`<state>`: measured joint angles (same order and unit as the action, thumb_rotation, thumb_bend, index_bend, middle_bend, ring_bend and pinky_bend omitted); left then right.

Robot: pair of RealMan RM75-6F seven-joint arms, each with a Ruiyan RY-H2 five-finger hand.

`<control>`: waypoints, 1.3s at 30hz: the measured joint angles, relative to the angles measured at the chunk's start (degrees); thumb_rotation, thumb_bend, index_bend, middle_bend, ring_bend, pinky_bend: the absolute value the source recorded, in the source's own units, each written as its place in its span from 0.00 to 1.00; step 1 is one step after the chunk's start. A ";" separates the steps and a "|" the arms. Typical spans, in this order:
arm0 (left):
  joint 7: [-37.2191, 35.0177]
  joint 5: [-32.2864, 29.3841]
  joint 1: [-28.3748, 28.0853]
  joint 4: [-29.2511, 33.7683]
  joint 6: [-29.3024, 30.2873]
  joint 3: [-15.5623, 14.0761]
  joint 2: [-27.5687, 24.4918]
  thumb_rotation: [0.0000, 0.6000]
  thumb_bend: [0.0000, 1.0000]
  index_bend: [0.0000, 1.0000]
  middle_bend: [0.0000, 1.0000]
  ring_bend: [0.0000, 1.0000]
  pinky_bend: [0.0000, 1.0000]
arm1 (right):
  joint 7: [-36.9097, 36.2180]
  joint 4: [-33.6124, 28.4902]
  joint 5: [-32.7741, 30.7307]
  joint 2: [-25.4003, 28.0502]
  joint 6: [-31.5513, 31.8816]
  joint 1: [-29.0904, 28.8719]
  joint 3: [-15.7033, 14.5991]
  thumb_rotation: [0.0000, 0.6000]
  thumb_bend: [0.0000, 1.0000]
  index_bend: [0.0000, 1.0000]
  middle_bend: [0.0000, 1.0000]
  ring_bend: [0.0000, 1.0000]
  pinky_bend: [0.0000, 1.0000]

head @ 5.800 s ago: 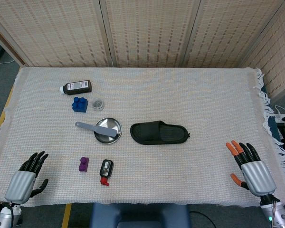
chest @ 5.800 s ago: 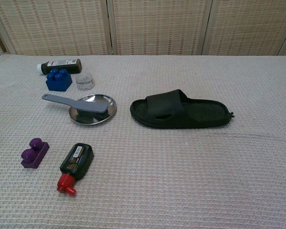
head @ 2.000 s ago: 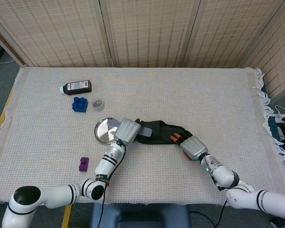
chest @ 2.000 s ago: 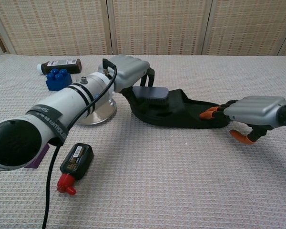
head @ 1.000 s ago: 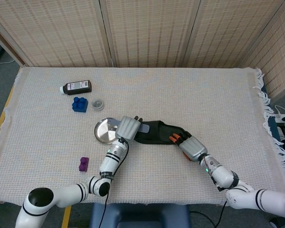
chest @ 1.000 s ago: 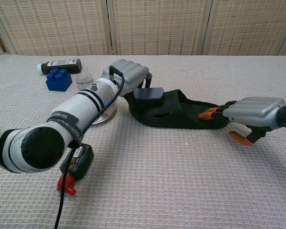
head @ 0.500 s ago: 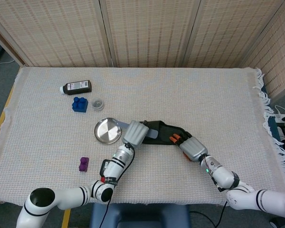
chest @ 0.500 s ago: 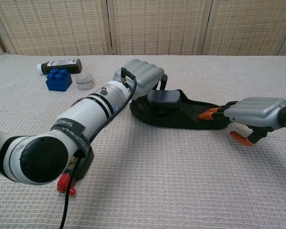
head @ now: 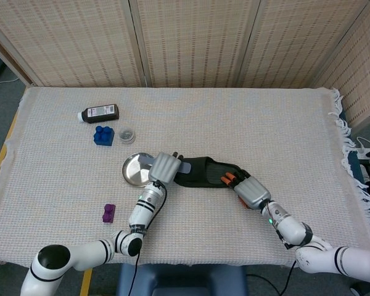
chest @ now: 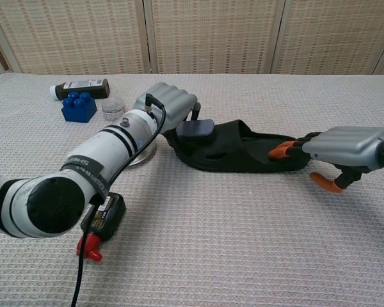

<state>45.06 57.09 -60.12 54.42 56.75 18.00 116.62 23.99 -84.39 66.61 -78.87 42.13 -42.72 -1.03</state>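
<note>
The left hand [chest: 169,102] holds a grey brush [chest: 193,130], fingers wrapped around its handle, with the brush head over the toe end of the black slipper [chest: 243,150]. Half a second ago the brush head sat further along, over the strap; now it has drawn back toward the toe, and the head view shows the left hand [head: 163,167] nearer the steel dish [head: 135,170] than it was. A second ago it stood in nearly the same place as now, so the brush appears to be passing back and forth along the slipper's upper.

The right hand [chest: 342,146] has not moved in that time. Its orange-tipped fingers [chest: 280,151] lie flat against the slipper's heel end, holding it down rather than gripping it, with the thumb hanging below.

The slipper is a moulded, matt, rubbery slide with a wide strap and cut-out openings, lying just right of the steel dish on the table [head: 283,129], which is covered by a coarse waffle-weave cloth fringed at one edge. The dish is round, shallow and shiny. Beyond the dish lie a blue studded building brick [head: 103,135], a small clear jar [head: 127,133] and a dark bottle [head: 99,113] on its side. Nearer than the dish are a purple brick [head: 108,213] and a small black bottle with a red cap [chest: 101,223].
</note>
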 measured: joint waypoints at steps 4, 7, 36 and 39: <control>0.32 1.41 0.51 3.63 1.85 -0.27 -1.04 1.00 0.38 0.40 0.47 0.80 1.00 | -1.17 -1.63 0.97 1.01 1.82 0.75 0.20 1.00 0.65 0.00 0.00 0.00 0.00; 1.04 2.17 1.18 7.55 3.18 -0.68 -2.45 1.00 0.38 0.40 0.47 0.80 1.00 | -3.06 -2.99 2.74 2.22 3.77 1.62 0.40 1.00 0.62 0.00 0.00 0.00 0.00; 16.25 -6.76 8.21 8.65 4.76 -6.08 -8.59 1.00 0.38 0.30 0.37 0.80 1.00 | -11.52 -15.50 14.13 15.73 16.60 8.64 2.83 1.00 0.49 0.00 0.00 0.00 0.00; 16.54 -7.23 8.15 8.95 4.27 -6.06 -8.77 1.00 0.38 0.18 0.25 0.80 1.00 | -11.17 -15.53 14.01 15.72 16.31 8.74 2.85 1.00 0.49 0.00 0.00 0.00 0.00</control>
<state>61.60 49.87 -51.97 63.38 61.01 11.94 107.85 12.81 -99.92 80.62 -63.15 58.44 -33.98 1.81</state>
